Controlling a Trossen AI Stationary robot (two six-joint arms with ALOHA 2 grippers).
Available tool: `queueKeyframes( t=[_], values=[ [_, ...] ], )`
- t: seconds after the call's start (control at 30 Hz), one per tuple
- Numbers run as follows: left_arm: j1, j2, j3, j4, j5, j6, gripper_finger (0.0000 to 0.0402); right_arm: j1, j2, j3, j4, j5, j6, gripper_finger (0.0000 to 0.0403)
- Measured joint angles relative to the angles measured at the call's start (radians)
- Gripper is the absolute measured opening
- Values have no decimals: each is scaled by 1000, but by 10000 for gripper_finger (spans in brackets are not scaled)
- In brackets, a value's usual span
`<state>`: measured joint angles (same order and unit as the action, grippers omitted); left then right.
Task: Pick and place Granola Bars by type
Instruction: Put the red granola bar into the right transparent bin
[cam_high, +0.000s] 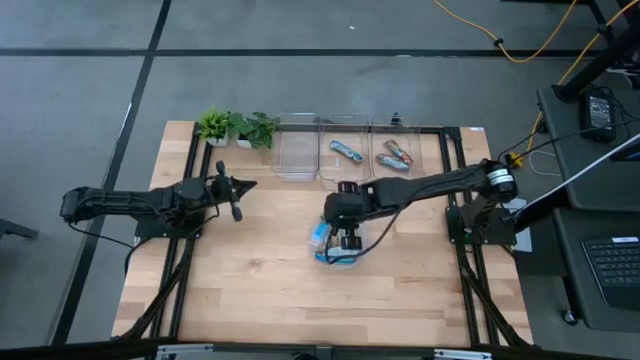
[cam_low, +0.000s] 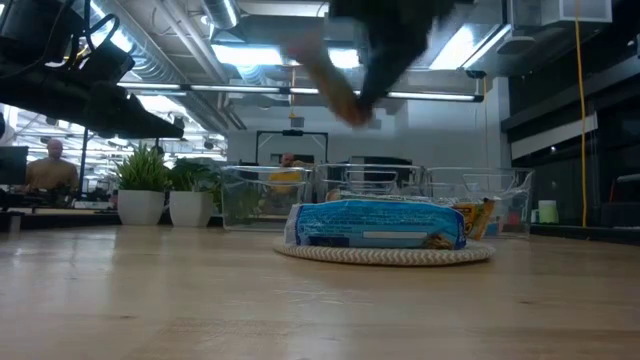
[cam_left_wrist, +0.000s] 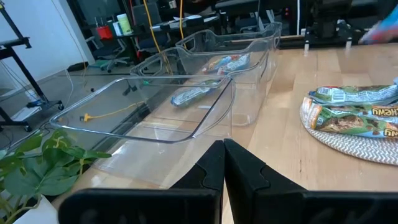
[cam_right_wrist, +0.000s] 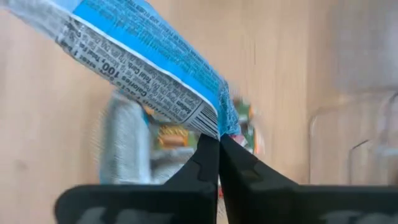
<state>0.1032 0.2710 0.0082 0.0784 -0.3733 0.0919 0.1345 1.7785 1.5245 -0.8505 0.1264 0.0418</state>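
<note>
Looking straight down in the high view, the right gripper (cam_high: 347, 240) hangs over the round woven mat (cam_high: 335, 258) near the middle of the worktop (cam_high: 250, 290), where the pile of granola bars (cam_high: 322, 238) lies; more bars rest in the middle bin (cam_high: 346, 152) and the right-hand bin (cam_high: 396, 157), while the left-hand bin (cam_high: 293, 160) looks bare. The left gripper (cam_high: 236, 196) waits well apart, near the potted plants (cam_high: 236, 128).

From worktop height, a blue-wrapped bar (cam_low: 378, 224) lies on top of the pile on the mat, with an orange-marked one (cam_low: 476, 217) peeking out beside it; the dark blurred shape above is the right arm.

In the left wrist view, that arm's jaws are pressed together on nothing, facing the clear bins; green-labelled bars (cam_left_wrist: 354, 115) sit on the mat.

In the right wrist view, the jaws are clamped on the crimped end seam of a blue-and-white bar (cam_right_wrist: 134, 59), which hangs tilted above the pile. Such a bar is probably light, with a slick, crinkly wrapper around a crumbly core. A seam grip spares the bar but lets it swing and may slip; pinching across the middle would likely hold steadier.
</note>
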Motion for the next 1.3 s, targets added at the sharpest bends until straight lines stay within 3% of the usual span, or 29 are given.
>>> queueKeyframes(
  t=[0.33, 1.3],
  values=[
    [0, 0, 0, 0, 0, 0, 4, 37, -84, 153, 1, -38, 36, 6],
    [0, 0, 0, 0, 0, 0, 4, 38, -112, 156, 19, -77, 5, 5]
  ],
)
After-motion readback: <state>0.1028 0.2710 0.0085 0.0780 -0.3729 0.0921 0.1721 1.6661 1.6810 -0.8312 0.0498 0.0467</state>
